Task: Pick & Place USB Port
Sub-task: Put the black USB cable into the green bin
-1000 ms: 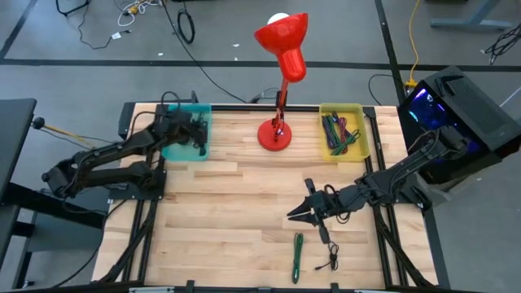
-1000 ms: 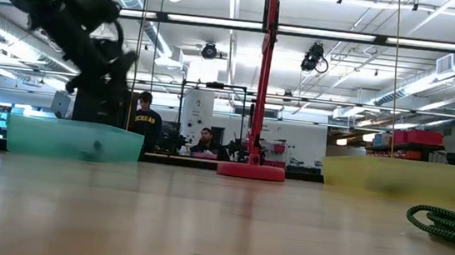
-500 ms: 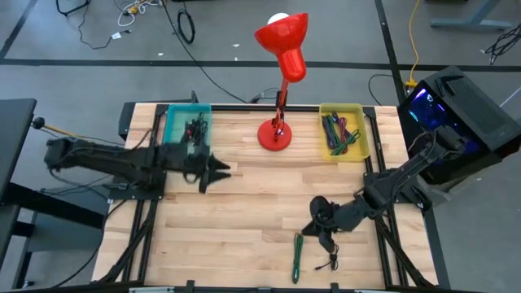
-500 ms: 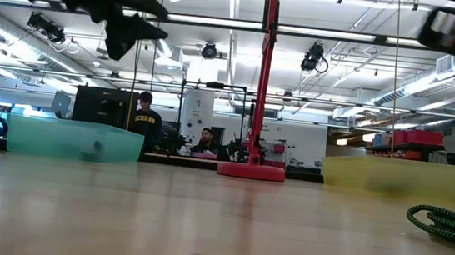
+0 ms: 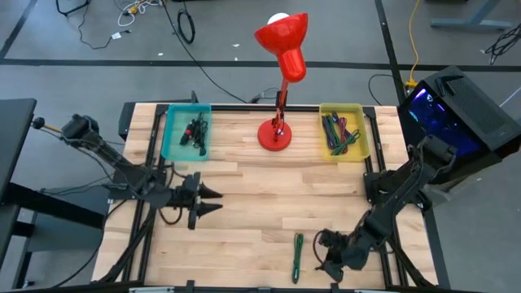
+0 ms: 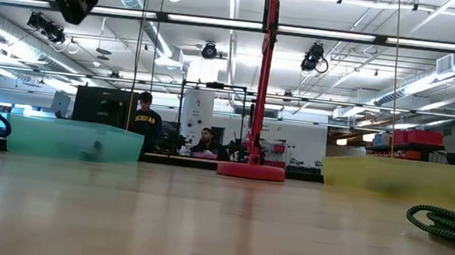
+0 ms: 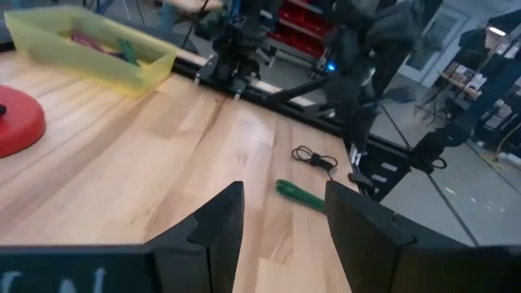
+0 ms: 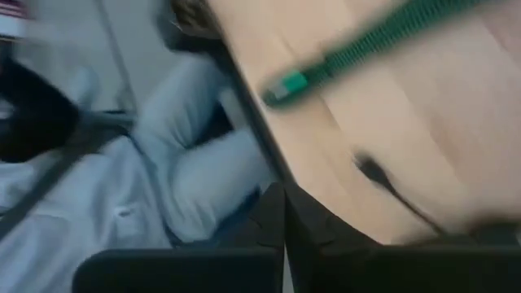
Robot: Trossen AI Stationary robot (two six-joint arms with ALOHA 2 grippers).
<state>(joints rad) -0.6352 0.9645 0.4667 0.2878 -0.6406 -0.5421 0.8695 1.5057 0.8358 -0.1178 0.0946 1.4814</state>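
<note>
- The green cable [image 5: 298, 256] lies flat on the wooden table [image 5: 244, 203], just beside the right gripper [image 5: 328, 262].
- It is a long thin bundle. Its long side runs from the table's front edge toward the red lamp [image 5: 281, 49], and its green plug end [image 8: 285, 81] sits close to the front edge.
- A thin black cable [image 7: 313, 157] lies in a small loop next to it, even closer to the right fingers.
- Neither cable is picked up. Both are well apart from the bins.
- The right gripper is low over that front corner, I think so it can reach a cable. Its fingers look pressed together with nothing between them, though that view is smeared.
- The left gripper [image 5: 207, 199] hangs in the air on the other side, far from both cables. Its fingers [image 7: 216, 224] are partly open and hold nothing. It points across the table at the cables, and I think it is just waiting.
- Behind the left fingers is the teal bin [image 5: 172, 138] with black cables in it.
- Far behind the right fingers is the yellow bin [image 5: 362, 134] with green and other cables, so the green one likely goes there.
</note>
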